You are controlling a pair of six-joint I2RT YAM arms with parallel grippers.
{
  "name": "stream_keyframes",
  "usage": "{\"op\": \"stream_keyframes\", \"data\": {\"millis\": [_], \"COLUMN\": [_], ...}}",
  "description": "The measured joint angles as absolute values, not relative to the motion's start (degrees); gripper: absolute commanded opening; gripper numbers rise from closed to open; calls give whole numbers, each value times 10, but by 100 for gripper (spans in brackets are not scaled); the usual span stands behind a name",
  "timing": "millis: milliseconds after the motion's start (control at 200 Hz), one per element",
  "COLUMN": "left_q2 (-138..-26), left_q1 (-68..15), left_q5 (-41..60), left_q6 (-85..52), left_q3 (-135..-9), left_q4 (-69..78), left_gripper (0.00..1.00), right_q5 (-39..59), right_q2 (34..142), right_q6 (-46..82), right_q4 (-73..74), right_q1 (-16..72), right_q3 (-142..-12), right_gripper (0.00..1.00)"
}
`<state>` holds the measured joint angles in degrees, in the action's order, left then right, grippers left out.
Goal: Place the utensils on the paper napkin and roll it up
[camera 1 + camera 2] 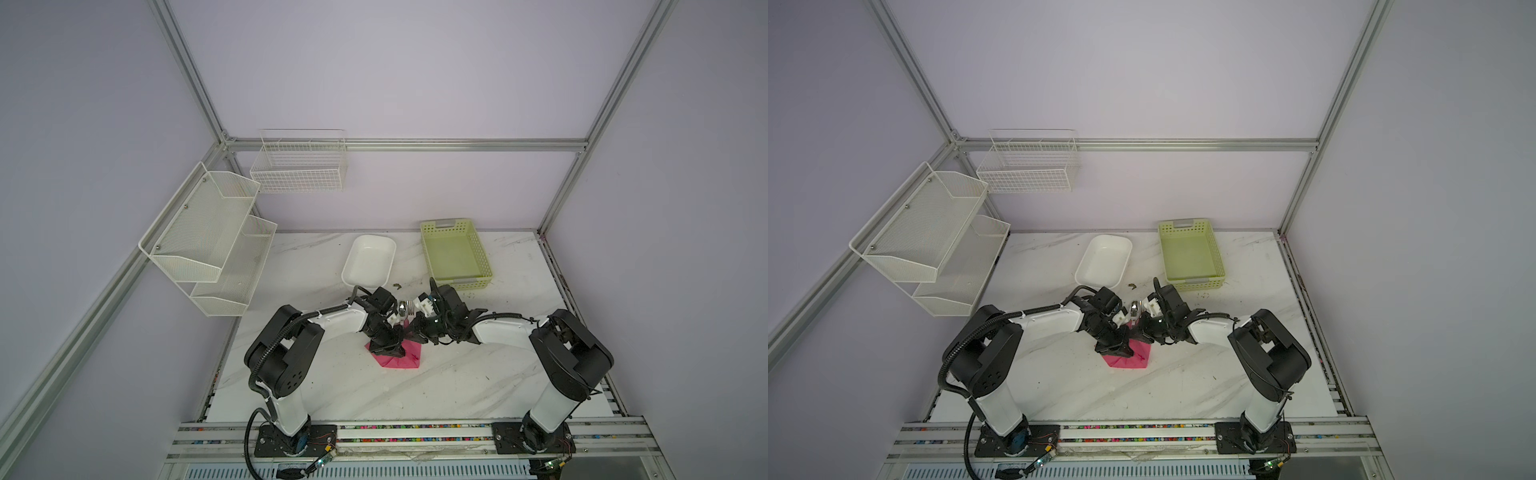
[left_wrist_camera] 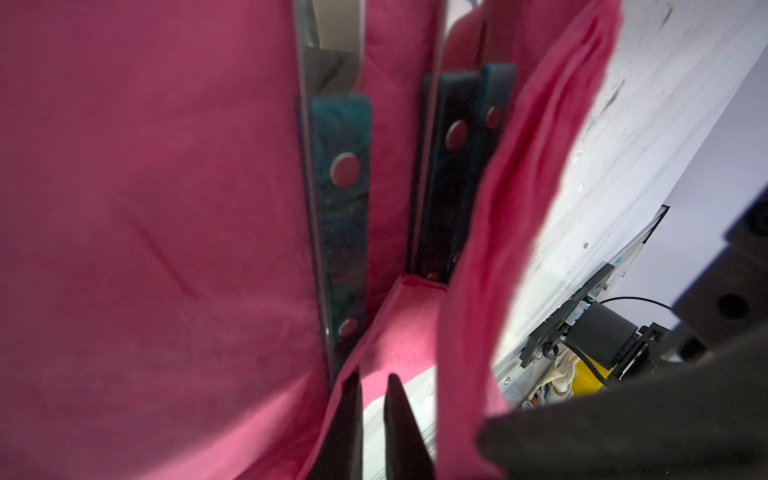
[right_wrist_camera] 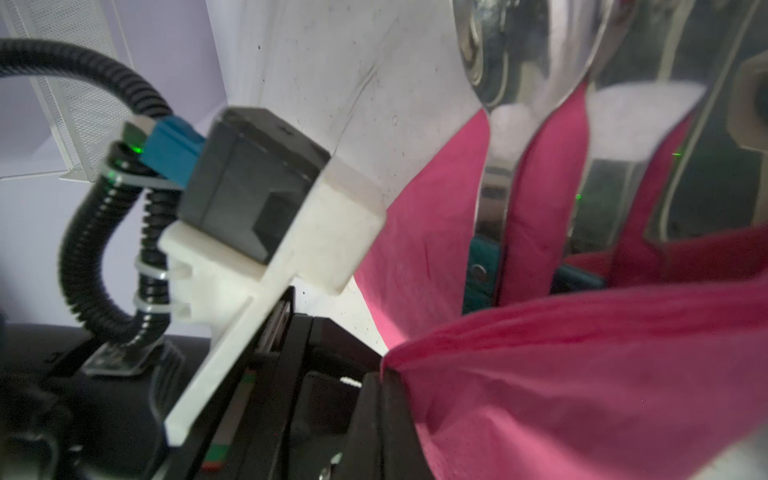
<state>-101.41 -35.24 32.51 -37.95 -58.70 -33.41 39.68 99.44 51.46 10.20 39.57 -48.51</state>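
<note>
Left wrist view: napkin gripped from one side

Three teal handles of the utensils (image 2: pixel 345 199) were seen lying side by side, walled in by raised folds of the paper napkin (image 2: pixel 145 208) — pink all round. A napkin fold was just beside the narrowly set fingers of the left gripper (image 2: pixel 374 388). From the right wrist, another edge was seen clamped tight in the right gripper (image 3: pixel 384 376) and held up above the handles, while the silver heads were uncovered. In both top views the bundle was found in the middle of the table (image 1: pixel 457 374), under the two meeting wrists — white dish (image 1: pixel 368 259) and green basket (image 1: pixel 453 257) farther back.
</note>
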Motion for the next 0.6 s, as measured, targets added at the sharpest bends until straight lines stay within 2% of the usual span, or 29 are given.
{"op": "stream_keyframes", "data": {"millis": [600], "left_q2": [-923], "left_q1": [-345], "left_q5": [326], "left_q6": [-383], "left_q3": [-556], "left_q4": [-348], "left_gripper": [15], "right_q5": [399], "right_q2": [1053], "right_q6": [518], "right_q4": [128], "right_q1": [399], "right_q3": [-502], "right_gripper": [0]}}
